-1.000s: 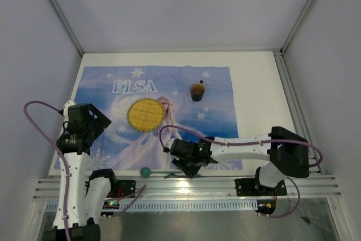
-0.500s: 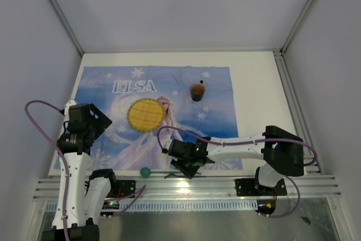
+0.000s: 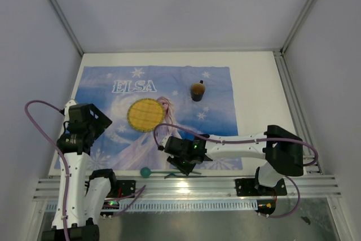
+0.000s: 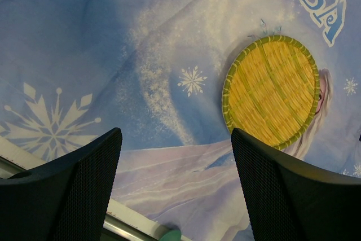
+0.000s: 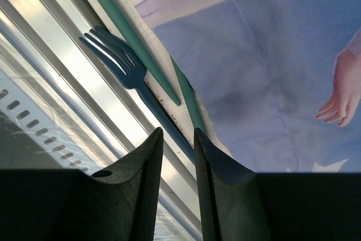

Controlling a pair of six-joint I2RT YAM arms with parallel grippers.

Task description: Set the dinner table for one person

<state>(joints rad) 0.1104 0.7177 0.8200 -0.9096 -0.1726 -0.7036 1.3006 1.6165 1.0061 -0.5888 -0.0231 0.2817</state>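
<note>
On the dinner table (image 3: 256, 83) lies the blue ELSA cloth (image 3: 169, 83), with a yellow woven plate (image 3: 145, 114) and a dark cup (image 3: 197, 90) on it. A dark blue fork (image 5: 121, 63) lies along the front rail, beside a teal spoon (image 3: 145, 171) and another teal handle (image 5: 189, 97). My right gripper (image 5: 177, 134) hangs low over the fork's handle. Its jaws are narrow and straddle the handle, with light showing beside it. My left gripper (image 4: 176, 139) stands wide open above the cloth with nothing in it, and the plate (image 4: 273, 91) lies ahead to its right.
Silver aluminium rails (image 3: 186, 187) run along the near edge under the cutlery. White walls and corner posts (image 3: 59, 18) close in the table on three sides. The right arm (image 3: 242, 146) stretches left along the cloth's front hem.
My right gripper has slid a little to the left along the front edge and its jaws have narrowed very slightly. The left arm has not moved.
</note>
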